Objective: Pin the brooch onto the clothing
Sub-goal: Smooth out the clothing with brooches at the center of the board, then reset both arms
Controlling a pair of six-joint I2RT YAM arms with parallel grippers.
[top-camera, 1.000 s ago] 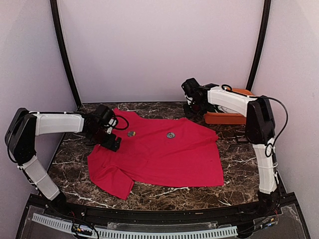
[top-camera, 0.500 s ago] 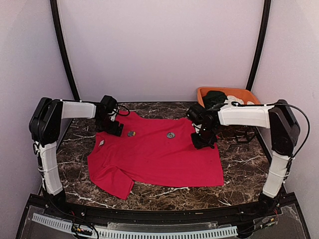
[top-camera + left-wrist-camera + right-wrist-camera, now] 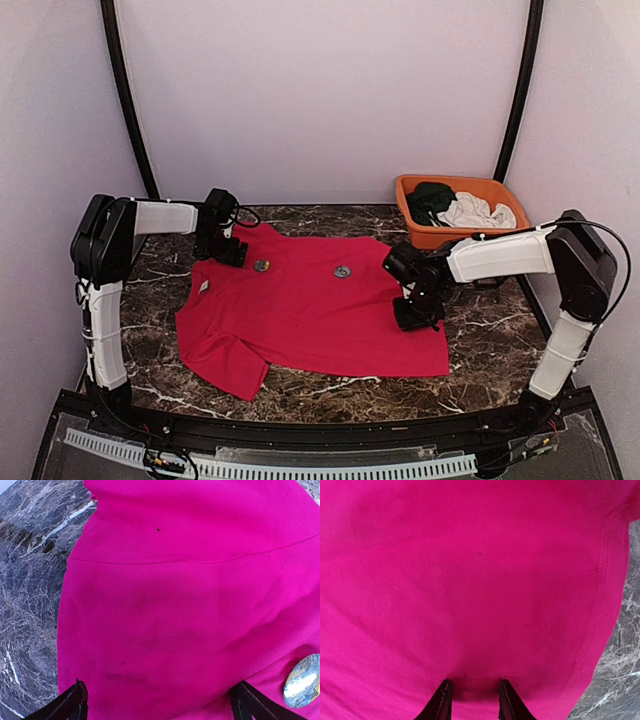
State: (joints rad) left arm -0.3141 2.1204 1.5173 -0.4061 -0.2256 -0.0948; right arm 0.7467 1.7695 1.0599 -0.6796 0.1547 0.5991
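Observation:
The red T-shirt (image 3: 310, 315) lies spread flat on the marble table. Two small round metallic brooches lie on its upper part, one on the left (image 3: 262, 265) and one in the middle (image 3: 343, 271). My left gripper (image 3: 230, 252) is over the shirt's far left corner, open wide and empty; in the left wrist view (image 3: 160, 712) the left brooch (image 3: 302, 681) shows at the lower right. My right gripper (image 3: 416, 312) is low over the shirt's right part. Its fingers (image 3: 441, 702) stand a little apart, tips on the red cloth (image 3: 470, 580).
An orange basket (image 3: 498, 186) at the back right holds a dark green garment (image 3: 431, 197) and a white garment (image 3: 475, 212). A small white tag (image 3: 203, 287) sits at the shirt's left edge. Bare marble (image 3: 490, 320) lies to the right of the shirt.
My right arm swung from the basket out over the shirt's right side and nearer. My left gripper moved back and down to the shirt's far left corner.

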